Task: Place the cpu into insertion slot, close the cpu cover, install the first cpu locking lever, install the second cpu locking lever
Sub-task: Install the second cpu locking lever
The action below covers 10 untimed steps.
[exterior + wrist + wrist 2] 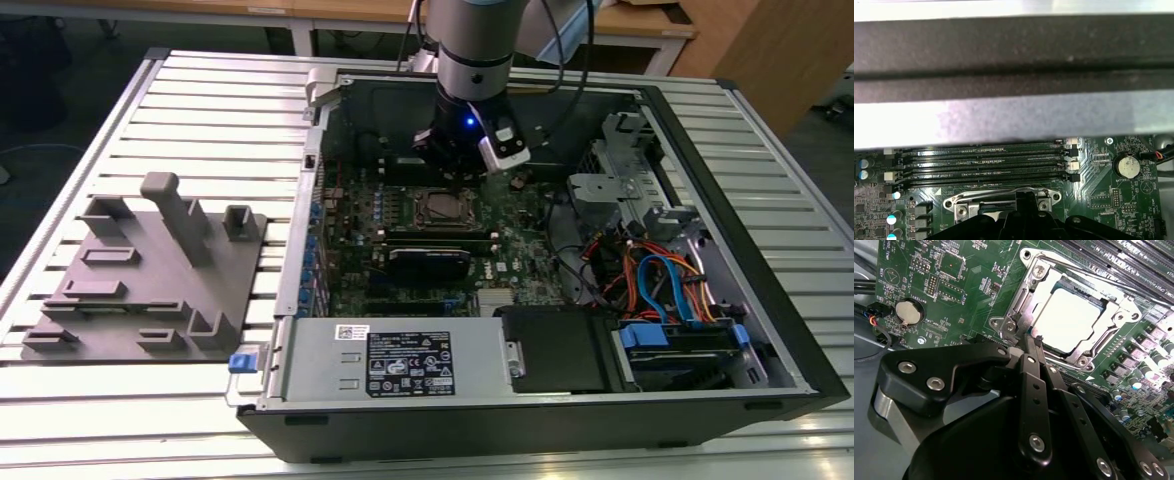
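Above the green motherboard [954,300], the black pincer [1033,342] is closed narrow at the thin silvery square cover frame [1024,315]; the silvery-grey square chip [1069,322] sits within the metal-bordered socket [1056,287].

Exterior view: high, distant, looking down into open case [534,250]. Both wrist views: close, sharing socket area of motherboard [954,290].

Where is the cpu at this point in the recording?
The cpu sits in its socket on the motherboard with the metal cover framing it, in the second wrist view just beyond the gripper; a round coin battery lies further off on the same board.
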Tool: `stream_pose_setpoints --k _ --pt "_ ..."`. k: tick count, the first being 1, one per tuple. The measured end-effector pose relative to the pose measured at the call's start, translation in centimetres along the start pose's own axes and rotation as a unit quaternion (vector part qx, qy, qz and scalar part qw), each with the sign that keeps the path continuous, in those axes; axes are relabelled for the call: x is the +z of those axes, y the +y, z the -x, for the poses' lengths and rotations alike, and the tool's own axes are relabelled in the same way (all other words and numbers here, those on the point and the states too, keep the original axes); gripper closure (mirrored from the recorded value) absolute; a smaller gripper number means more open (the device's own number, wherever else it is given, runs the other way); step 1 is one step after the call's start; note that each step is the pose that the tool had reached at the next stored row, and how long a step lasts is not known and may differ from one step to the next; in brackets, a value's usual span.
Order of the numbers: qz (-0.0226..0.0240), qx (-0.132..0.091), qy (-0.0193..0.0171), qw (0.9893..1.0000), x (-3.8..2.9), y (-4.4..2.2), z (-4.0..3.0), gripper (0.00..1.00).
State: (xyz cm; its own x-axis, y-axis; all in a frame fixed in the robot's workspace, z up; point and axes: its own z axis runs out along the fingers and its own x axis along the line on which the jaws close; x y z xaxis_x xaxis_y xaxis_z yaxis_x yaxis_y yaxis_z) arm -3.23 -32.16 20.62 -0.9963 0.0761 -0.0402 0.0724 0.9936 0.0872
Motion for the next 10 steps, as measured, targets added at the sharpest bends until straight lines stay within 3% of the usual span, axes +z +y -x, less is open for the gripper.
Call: stream_pose_setpoints --k 10 --pt "-0.0002 0.000 0.0001 1.0000 -0.08 -0.02 0.00 0.90"
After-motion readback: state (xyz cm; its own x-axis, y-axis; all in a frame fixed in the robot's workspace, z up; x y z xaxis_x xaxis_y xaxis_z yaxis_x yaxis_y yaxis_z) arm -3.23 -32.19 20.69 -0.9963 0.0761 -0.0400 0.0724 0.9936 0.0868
